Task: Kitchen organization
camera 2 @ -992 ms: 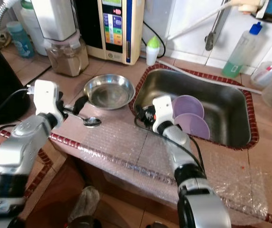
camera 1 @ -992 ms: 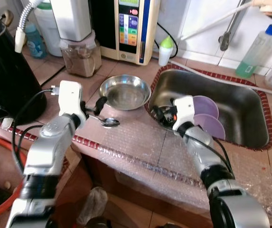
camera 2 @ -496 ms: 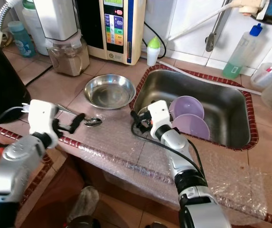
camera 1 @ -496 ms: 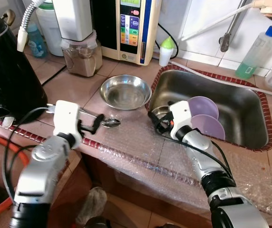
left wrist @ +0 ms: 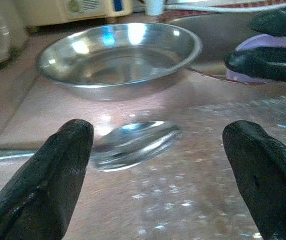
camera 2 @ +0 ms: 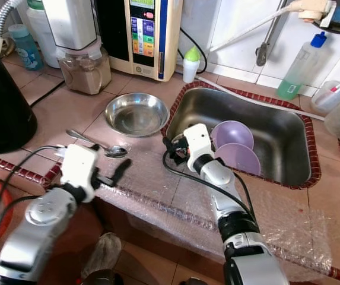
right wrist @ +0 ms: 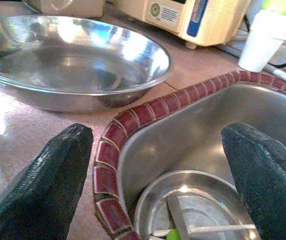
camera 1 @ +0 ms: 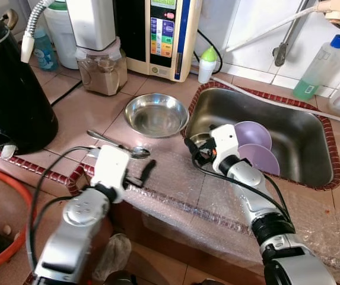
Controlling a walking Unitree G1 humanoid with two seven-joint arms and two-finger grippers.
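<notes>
Shiny metal spoon (camera 1: pixel 120 146) lies at 12 o'clock of left gripper (left wrist: pixel 157 165), fingers spread wide, empty; handle axis runs 10-to-4.

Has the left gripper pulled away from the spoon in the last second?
Yes. The left gripper has backed off from the steel bowl toward the counter's near edge, open; the spoon lies on the counter, released.

There is one big steel bowl (camera 1: pixel 156 114) on the counter and one spoon (camera 1: pixel 120 146) at its 7 o'clock. Two purple plates (camera 1: pixel 254 145) stand in the one sink (camera 1: pixel 303 139). At the sink's 9 o'clock sits one small steel dish (right wrist: pixel 197 212), maybe with a utensil inside. Two arms reach in.
</notes>
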